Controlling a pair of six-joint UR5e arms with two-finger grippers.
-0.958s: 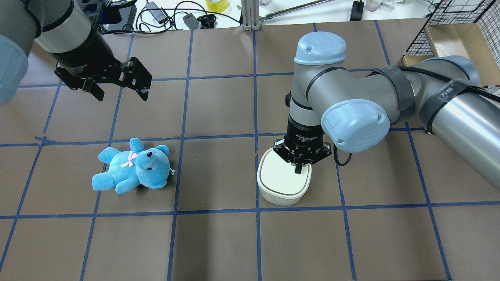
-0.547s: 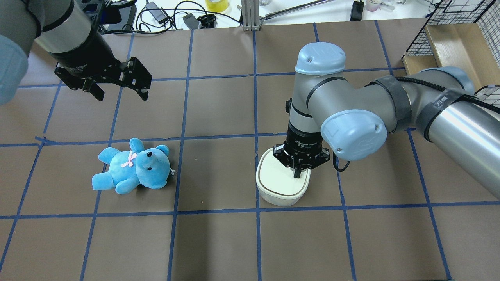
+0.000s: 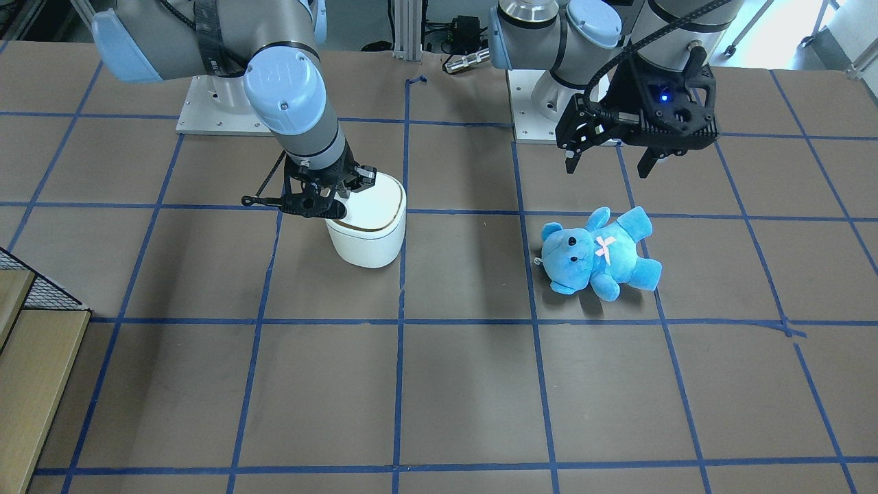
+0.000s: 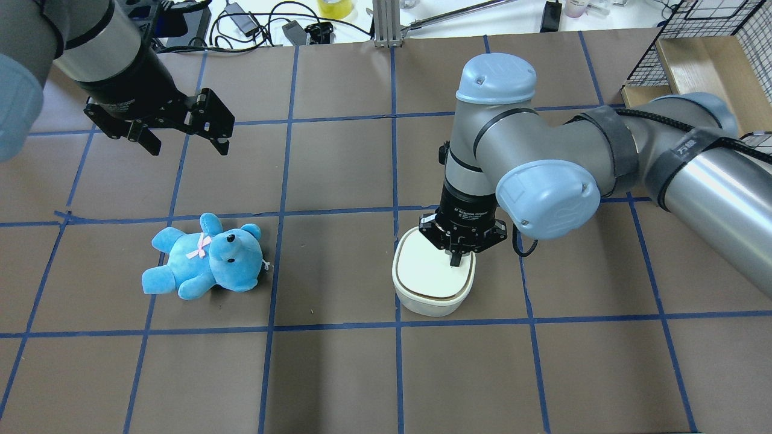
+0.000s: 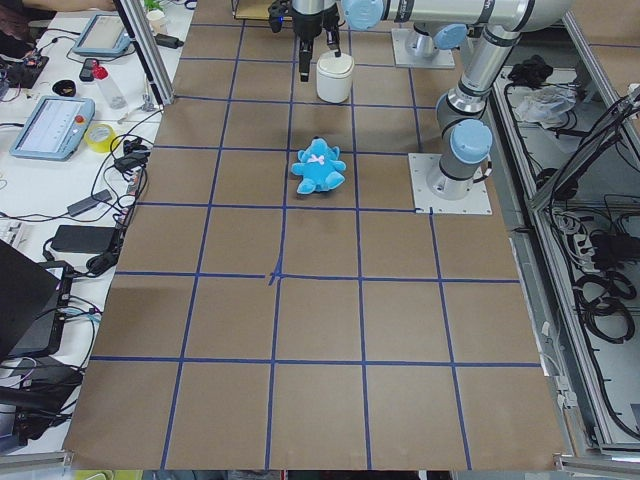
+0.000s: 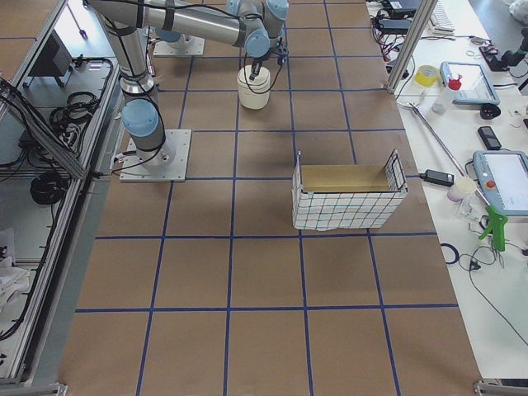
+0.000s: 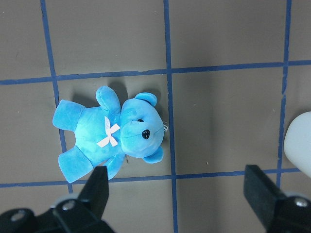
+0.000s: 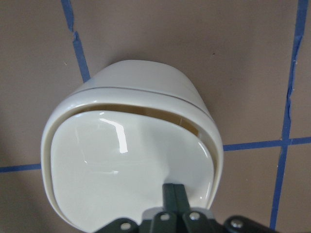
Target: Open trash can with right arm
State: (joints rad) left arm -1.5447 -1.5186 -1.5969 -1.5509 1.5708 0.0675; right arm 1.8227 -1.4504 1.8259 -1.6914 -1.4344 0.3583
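The white trash can stands on the brown table right of centre; it also shows in the front view and at the edge of the left wrist view. My right gripper is shut, pointing down at a slight tilt with its fingertips on the lid near one edge. In the right wrist view the lid is tipped inward, with a tan gap along its opposite edge. My left gripper is open and empty, hovering above and beyond a blue teddy.
A wire basket with a cardboard liner stands at the far right corner. Cables and small items lie along the table's far edge. Blue tape lines grid the table top.
My right gripper has shifted slightly left on the lid, and the trash can has slid a little left with it. The left arm and the teddy have not moved.
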